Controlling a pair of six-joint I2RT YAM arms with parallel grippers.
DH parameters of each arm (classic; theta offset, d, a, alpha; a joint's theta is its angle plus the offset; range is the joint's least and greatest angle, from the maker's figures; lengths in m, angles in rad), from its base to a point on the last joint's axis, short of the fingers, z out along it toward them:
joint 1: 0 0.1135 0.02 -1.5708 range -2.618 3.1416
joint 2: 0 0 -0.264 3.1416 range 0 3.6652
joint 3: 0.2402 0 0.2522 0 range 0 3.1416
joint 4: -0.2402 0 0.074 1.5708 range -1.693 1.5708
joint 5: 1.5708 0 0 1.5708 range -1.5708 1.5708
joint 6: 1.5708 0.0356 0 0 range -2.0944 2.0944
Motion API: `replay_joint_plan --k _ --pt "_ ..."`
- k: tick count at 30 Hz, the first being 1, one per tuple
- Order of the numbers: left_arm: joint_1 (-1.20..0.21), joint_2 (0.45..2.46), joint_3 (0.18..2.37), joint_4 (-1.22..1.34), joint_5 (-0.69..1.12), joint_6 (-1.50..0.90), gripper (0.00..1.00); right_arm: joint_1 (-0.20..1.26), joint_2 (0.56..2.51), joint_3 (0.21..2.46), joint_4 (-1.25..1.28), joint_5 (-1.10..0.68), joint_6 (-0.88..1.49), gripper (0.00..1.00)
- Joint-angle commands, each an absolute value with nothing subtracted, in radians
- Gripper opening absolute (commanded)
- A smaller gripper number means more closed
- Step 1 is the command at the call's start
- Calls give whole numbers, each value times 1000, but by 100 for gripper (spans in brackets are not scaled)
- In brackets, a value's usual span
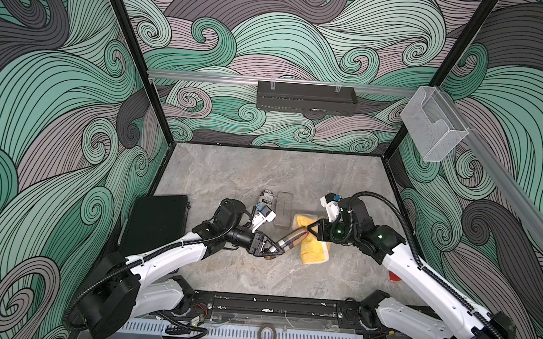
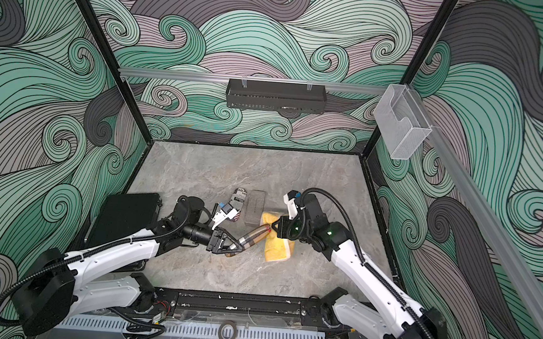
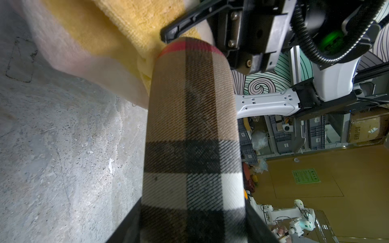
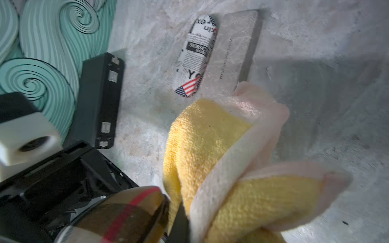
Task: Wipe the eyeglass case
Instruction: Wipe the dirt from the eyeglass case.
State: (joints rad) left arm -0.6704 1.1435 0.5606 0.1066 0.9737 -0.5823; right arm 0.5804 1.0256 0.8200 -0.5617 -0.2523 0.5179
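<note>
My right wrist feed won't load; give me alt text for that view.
A bunched yellow cloth fills the foreground, right beside the red-striped end of the plaid eyeglass case. Farther off lie a newsprint-patterned case and a grey case side by side, and a black hard case.

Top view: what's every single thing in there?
plaid eyeglass case: one, tan-black-white-red, mid-table
yellow cloth: one, yellow, at that case's far end
newsprint case: one, white-black, farther back on the table
grey case: one, grey, beside the newsprint case
black box: one, black, table's left edge
wire basket: one, black, back-wall rail
clear holder: one, see-through, right-wall rail
table: one, grey, underneath
left end effector: one, black, shut on the plaid eyeglass case
right end effector: one, black, shut on the yellow cloth
</note>
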Motion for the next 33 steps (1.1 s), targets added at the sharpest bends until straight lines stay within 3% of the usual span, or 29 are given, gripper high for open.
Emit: replay_joint_plan --k 1,7,14,25,33 --pt "-677 1093 622 69 967 -543 48 582 1019 815 -681 -88 473 0" --pt "-682 1081 680 -68 901 -500 47 572 1016 851 -830 149 452 0" --pt "-826 1159 844 -396 473 -310 46 551 986 937 -841 112 434 0" --pt "-1049 1250 943 -536 -43 -166 47 517 1119 1169 -864 -327 269 0" --pt "-1160 1305 965 -548 -310 -79 47 523 1237 1258 -853 -502 197 0"
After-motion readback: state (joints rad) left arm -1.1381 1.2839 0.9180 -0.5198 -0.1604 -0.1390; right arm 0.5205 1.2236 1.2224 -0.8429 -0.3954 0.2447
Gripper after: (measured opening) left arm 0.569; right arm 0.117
